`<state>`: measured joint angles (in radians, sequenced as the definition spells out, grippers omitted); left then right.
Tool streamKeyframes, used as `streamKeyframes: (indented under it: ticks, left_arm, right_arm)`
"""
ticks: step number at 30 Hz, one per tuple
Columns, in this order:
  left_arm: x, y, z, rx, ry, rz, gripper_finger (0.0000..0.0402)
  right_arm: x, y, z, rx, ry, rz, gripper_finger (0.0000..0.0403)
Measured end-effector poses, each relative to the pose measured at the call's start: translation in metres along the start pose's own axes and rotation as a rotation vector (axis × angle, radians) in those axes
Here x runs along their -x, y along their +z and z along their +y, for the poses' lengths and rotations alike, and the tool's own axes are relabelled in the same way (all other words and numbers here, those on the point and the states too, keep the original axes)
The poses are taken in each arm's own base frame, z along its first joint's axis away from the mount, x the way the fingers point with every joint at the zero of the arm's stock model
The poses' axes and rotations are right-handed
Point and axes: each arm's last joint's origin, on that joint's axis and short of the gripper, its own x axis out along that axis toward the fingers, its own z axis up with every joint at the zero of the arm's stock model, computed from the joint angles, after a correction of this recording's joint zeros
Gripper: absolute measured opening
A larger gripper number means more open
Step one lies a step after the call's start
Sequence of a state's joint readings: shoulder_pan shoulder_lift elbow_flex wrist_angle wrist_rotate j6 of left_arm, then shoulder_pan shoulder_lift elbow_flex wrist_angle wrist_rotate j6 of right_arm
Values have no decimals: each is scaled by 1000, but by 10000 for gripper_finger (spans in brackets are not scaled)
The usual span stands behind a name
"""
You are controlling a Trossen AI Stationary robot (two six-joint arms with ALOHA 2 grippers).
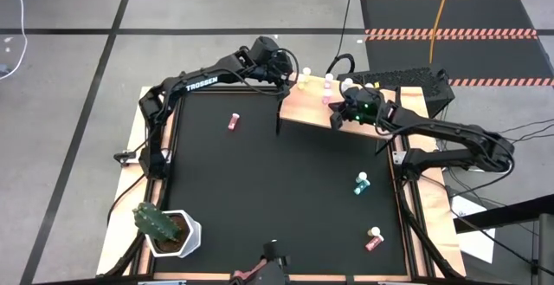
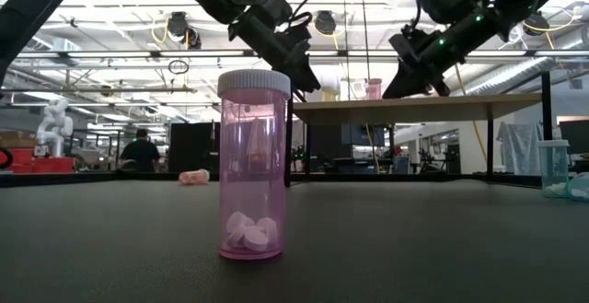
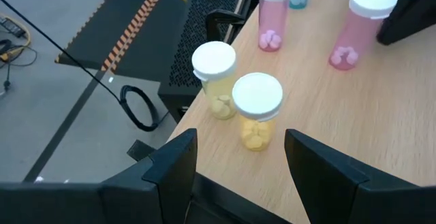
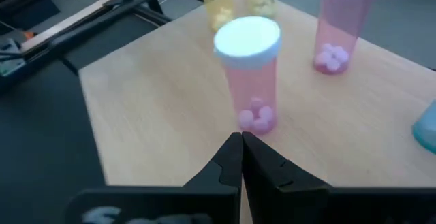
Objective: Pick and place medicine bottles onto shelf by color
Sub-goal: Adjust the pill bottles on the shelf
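The wooden shelf stands at the table's far side. Two yellow medicine bottles and two pink ones stand upright on it. My left gripper hovers open over the shelf's left end, the nearer yellow bottle just ahead of its gap, untouched. My right gripper is shut, its tips at the foot of a pink bottle. A pink bottle stands on the table. A red bottle, a teal one and another red one are on the table too. My right gripper's shut fingertips point slanting down at the lower wall of the pink bottle, which stands upright on the shelf. I cannot tell whether they touch it.
A green cactus in a white pot sits at the table's near left corner. A teal bottle stands on the shelf near the pink ones. The shelf's thin black legs stand on the table's far part.
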<state>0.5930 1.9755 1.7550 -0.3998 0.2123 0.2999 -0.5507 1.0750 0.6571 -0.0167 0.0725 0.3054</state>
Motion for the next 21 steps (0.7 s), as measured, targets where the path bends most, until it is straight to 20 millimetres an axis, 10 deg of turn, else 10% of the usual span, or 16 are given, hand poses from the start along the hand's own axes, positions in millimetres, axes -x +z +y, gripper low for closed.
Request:
streamKeyframes:
  ticks: [21]
  left_arm:
    - [-3,3,-16,-27,-65,1,223]
  right_arm:
    - [-21,10,-25,23,-14,-68,2]
